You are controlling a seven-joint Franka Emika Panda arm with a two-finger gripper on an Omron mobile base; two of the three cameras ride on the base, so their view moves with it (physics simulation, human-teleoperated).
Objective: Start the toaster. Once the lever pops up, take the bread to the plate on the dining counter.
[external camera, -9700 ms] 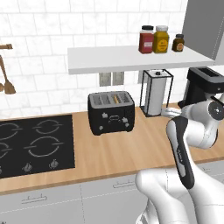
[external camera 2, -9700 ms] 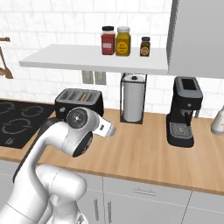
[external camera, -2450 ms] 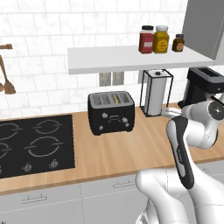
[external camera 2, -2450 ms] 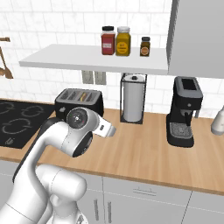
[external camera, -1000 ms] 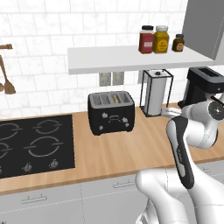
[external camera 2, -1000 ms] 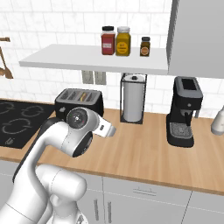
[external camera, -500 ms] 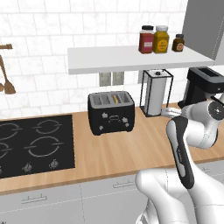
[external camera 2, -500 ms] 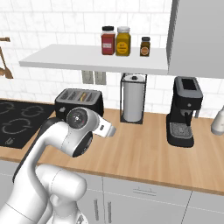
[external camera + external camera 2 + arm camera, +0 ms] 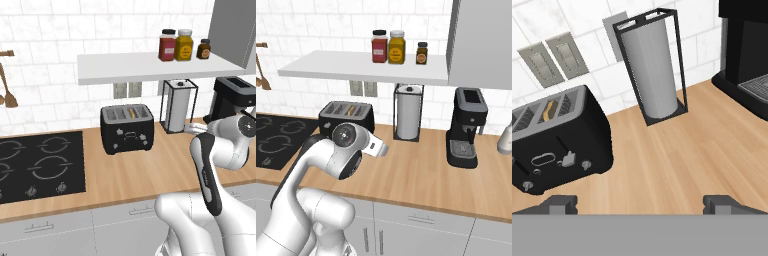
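Nothing has moved: end effector (image 9: 640,202) hovers with fingers wide apart, empty. Toaster (image 9: 126,127) stands on the tabletop (image 9: 150,172), far and left of it; bread (image 9: 550,110) sits in 1 slot.

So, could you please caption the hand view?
Open fingers hover above the counter, facing toaster and paper towel roll.

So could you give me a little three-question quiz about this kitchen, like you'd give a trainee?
1. True or false: the gripper is shut on the bread.
2. What stands between the toaster and the coffee machine? A) kettle B) paper towel holder C) plate
3. How many jars sit on the shelf?

Key: 1. False; it is open, and the bread sits in a toaster slot. 2. B. 3. Three.
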